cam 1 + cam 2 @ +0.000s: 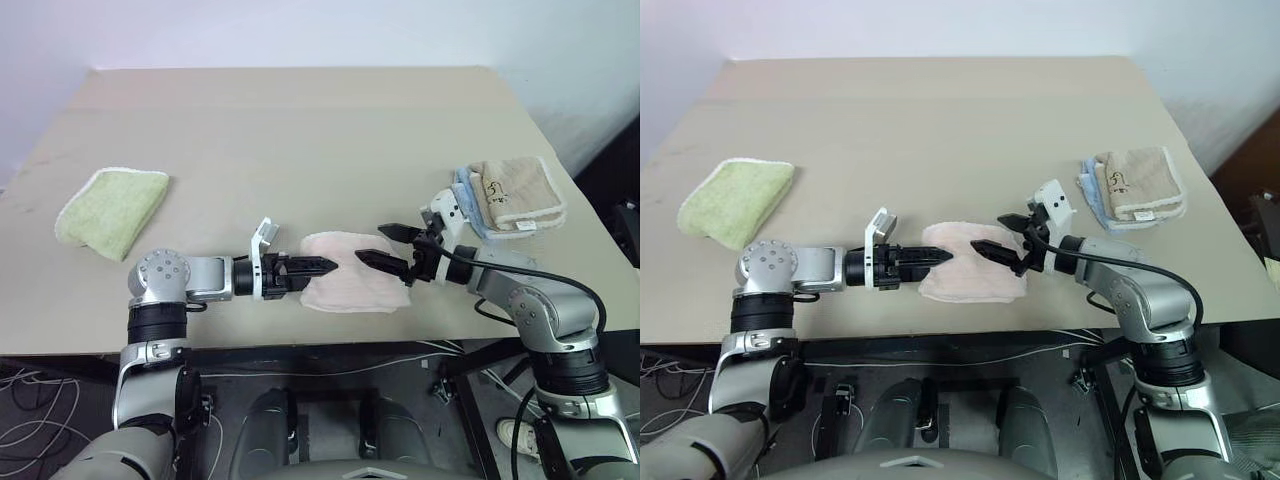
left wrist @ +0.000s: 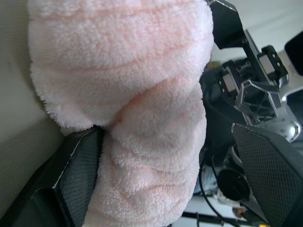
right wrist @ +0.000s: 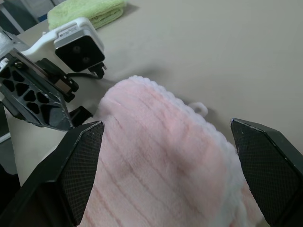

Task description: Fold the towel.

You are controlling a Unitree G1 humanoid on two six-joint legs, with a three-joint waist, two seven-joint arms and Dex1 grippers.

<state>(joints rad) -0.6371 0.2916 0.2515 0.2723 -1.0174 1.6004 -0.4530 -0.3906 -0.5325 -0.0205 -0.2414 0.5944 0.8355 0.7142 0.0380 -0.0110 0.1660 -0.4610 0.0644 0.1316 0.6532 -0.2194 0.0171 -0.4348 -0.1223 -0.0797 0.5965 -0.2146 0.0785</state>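
Two grippers close in from either side on the pale pink towel (image 1: 350, 285), which lies already doubled over near the front edge of the table (image 1: 300, 130), between the robot's arms. The left gripper (image 1: 318, 267) reaches in level from the towel's left end, its fingers spread wide; in the left wrist view the bunched terry sits between them, pressed against one finger (image 2: 78, 170) while the other stands clear, so nothing is clamped. The right gripper (image 1: 392, 247) comes at the opposite end, its fingers also wide apart and straddling the folded cloth from just above — a stance that reads as lining up for a pinch rather than a hold. In the right wrist view the towel's white stitched edge and small loop tag (image 3: 201, 108) face away from the robot, the likely reason both arms work from the ends.

A light green towel (image 1: 112, 208) lies folded well to the left, and a stack of tan and blue towels (image 1: 510, 195) sits at the right — both untouched, apparently set aside.
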